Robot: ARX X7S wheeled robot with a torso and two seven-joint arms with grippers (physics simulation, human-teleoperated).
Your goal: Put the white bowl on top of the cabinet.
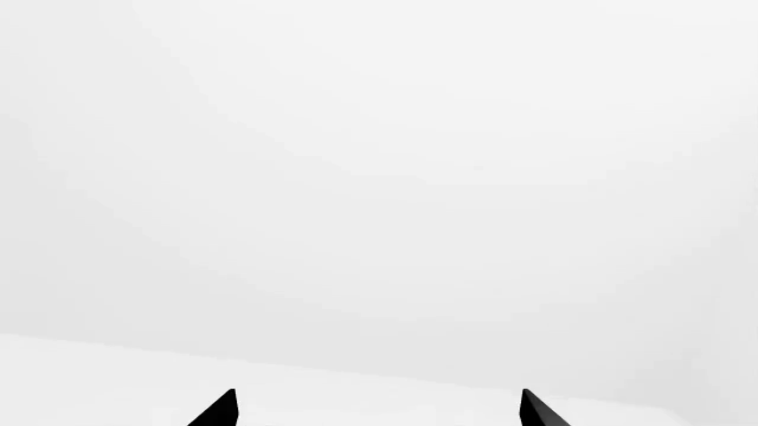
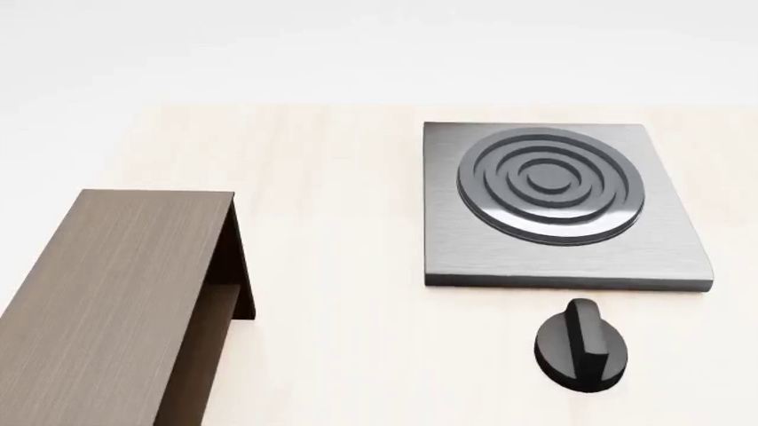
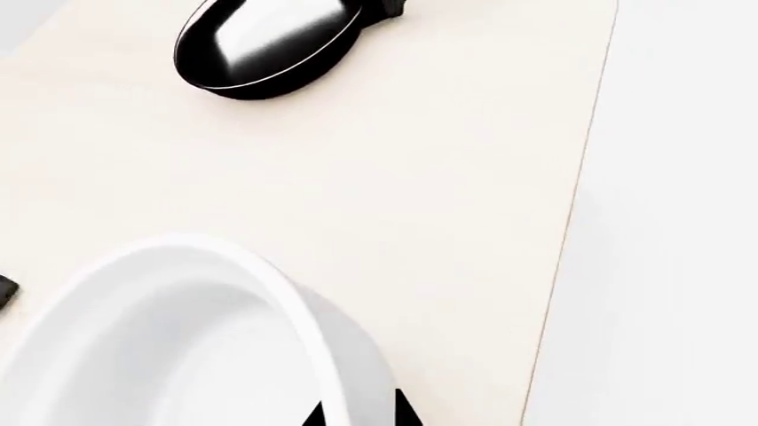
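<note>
The white bowl [image 3: 177, 337] fills the near part of the right wrist view, on or just above the pale table [image 3: 414, 177]. My right gripper [image 3: 361, 413] has its two dark fingertips close together astride the bowl's wall, one inside the rim and one outside. The dark brown cabinet [image 2: 106, 302] shows only in the head view, at the left, with its flat top bare and its recessed shelf at the end. The bowl and both grippers are out of the head view. My left gripper [image 1: 379, 410] is open, its tips wide apart before blank white.
A black frying pan [image 3: 266, 44] lies beyond the bowl. The table's edge runs close beside the bowl in the right wrist view. In the head view a grey square stove plate [image 2: 556, 204] and a black knob [image 2: 580, 346] sit to the right of the cabinet.
</note>
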